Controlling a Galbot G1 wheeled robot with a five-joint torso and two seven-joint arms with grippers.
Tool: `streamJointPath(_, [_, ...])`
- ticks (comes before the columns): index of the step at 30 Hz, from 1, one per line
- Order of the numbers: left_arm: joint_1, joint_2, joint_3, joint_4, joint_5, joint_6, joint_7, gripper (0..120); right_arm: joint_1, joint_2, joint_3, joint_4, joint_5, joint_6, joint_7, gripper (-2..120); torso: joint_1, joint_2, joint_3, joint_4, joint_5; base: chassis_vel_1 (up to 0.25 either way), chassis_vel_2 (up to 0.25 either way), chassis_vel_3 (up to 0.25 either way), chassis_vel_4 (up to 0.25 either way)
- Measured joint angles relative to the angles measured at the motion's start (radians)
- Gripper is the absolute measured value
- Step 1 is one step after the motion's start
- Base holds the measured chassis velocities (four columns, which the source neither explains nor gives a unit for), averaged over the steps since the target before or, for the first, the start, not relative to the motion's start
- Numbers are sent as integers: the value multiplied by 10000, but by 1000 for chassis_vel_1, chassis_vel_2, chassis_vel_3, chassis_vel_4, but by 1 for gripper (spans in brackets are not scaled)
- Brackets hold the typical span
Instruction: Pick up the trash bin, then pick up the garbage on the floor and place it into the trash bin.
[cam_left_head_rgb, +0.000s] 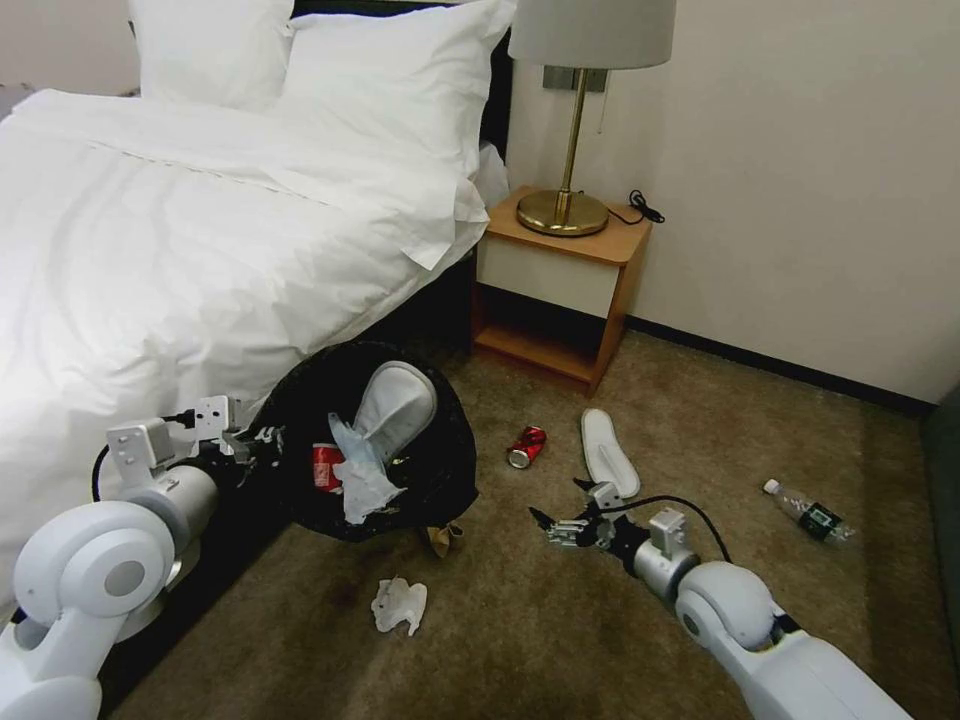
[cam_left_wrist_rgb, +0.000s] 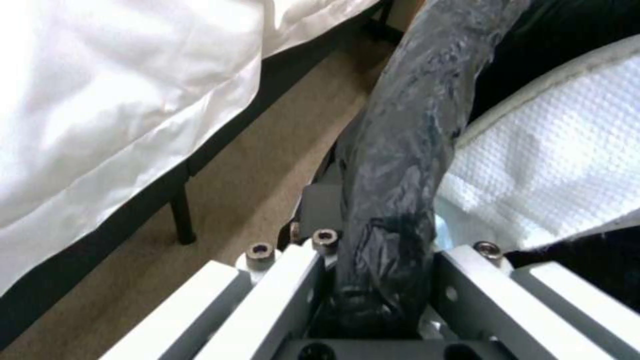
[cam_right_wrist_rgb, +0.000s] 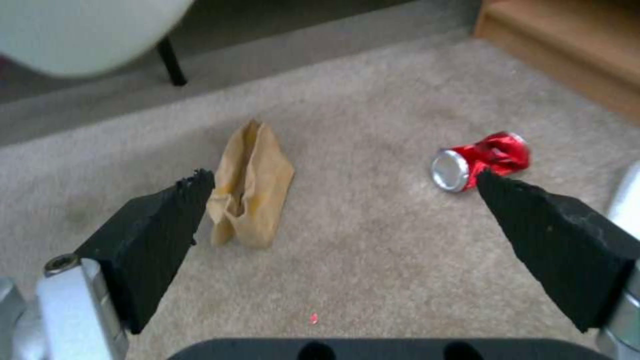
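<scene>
- The trash bin (cam_left_head_rgb: 400, 470) hangs tilted near the bed (cam_left_head_rgb: 150, 250), at left; the left hand (cam_left_wrist_rgb: 380, 280) grips its bagged rim, which looks slippery.
- The brown crumpled paper (cam_right_wrist_rgb: 250, 187) on the carpet seems light and soft; pinch its middle.
- The right hand (cam_left_head_rgb: 565, 528) is open above the carpet.
- The right wrist view shows the paper whole, with the red can (cam_right_wrist_rgb: 480, 160) farther right; in the head view the bin half hides it.

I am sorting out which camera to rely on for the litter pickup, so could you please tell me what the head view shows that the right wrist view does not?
Head view alone: the left gripper clamped on the rim of the trash bin, which holds a slipper; a second slipper, a clear bottle and a white tissue on the carpet.

Both: the right gripper's black fingers spread wide above the carpet; the red can and the brown crumpled paper.
</scene>
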Motion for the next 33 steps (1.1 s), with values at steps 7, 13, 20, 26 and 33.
streamJointPath(7, [-199, 15, 63, 78, -8, 0, 53, 2, 899, 383, -626, -1709, -383, 628, -1350, 100, 0, 0, 0, 0, -2, 0, 0, 0, 0])
streamJointPath(13, [-401, 89, 29, 119, -179, 0, -38, 2, 1401, 966, -1156, -2617, -583, 1009, -1812, 100, 0, 0, 1, -1, -2, 0, 0, 0, 0])
streamJointPath(20, [-885, 304, 35, 246, -557, 0, -192, 2, 1842, 2393, -1721, -3775, -942, 1372, -1983, 100, 1, 0, -1, 1, -2, 0, 0, 0, 0])
streamJointPath(26, [-1123, 429, 84, 337, -731, 0, -269, 2, 2125, 3169, -1918, -4685, -1187, 1534, -1939, 100, 0, 0, 0, 0, -4, 0, 0, 0, 0])
streamJointPath(33, [-1225, 557, 87, 367, -853, 0, -295, 2, 2577, 3837, -2101, -5913, -1599, 1703, -1916, 100, 0, 0, 0, 0, -2, 0, 0, 0, 0])
